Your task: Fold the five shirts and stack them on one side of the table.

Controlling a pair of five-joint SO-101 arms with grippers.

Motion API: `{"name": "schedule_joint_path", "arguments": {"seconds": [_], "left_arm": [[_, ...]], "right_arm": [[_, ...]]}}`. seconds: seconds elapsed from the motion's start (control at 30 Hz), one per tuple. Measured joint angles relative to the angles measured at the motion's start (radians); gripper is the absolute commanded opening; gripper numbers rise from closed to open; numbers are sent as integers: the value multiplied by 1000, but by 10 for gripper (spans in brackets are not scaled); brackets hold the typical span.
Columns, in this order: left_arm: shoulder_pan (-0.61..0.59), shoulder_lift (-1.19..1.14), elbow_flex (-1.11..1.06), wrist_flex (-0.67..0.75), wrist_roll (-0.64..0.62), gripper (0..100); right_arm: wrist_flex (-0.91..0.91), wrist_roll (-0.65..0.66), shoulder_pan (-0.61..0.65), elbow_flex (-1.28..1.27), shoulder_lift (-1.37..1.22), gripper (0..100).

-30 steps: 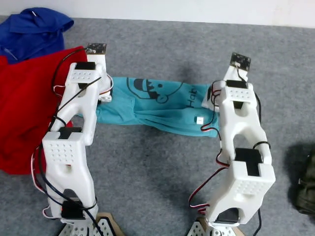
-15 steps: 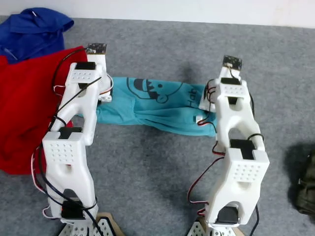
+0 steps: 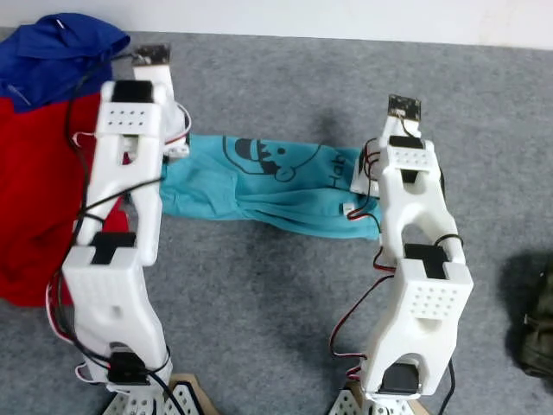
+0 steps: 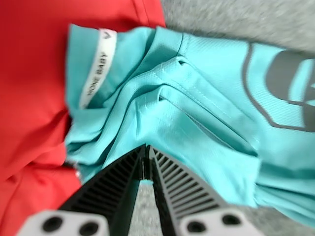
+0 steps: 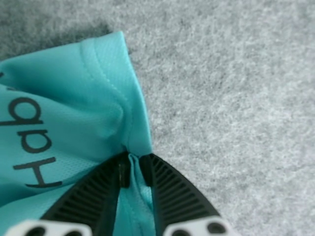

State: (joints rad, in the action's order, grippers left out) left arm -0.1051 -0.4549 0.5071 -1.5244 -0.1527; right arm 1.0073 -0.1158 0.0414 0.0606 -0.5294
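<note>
- Teal shirt [image 3: 276,186] lies stretched crosswise btwn the two arms, mid-table on the grey table [image 3: 259,303]. It is creased along its length, w/ a dark cartoon print [image 3: 268,160] facing up.
- Left gripper [image 4: 146,155]: jaws pressed together, tips hovering above a bunched fold at the shirt's collar end. The white neck label [image 4: 98,64] is near, and that end touches the red shirt [image 3: 39,199].
- Right gripper [image 5: 134,164]: clamped on the opposite end, w/ a ridge of teal fabric caught btwn its ribbed black fingers [image 5: 167,191]. The grip sits just beside the dark lettering, at the hem corner.
- Red shirt is spread over the table's left side, partly under the left arm [image 3: 121,173]. Blue shirt [image 3: 52,52] sits crumpled at the far left corner, touching the red one.
- Dark garment [image 3: 540,328] lies at the table's right edge, well apart from the right arm [image 3: 415,251] and the teal shirt.
</note>
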Motion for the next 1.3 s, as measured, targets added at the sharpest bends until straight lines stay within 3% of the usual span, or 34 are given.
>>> {"name": "schedule_joint_path", "arguments": {"seconds": [0.47,0.8,1.0,1.2,1.3], "left_arm": [[-109,106,-6,-20,-146,7],[-109,106,-137,109,-147,7],[-109,106,-141,115,-147,7],[-63,106,-141,115,-150,7],[17,106,-141,115,-147,7]], "right_arm": [[-3,54,-203,55,-14,8],[-3,141,-430,129,-20,8],[-3,143,-379,107,-20,19],[-12,173,-315,66,-15,219],[-12,192,-285,54,-12,234]]}}
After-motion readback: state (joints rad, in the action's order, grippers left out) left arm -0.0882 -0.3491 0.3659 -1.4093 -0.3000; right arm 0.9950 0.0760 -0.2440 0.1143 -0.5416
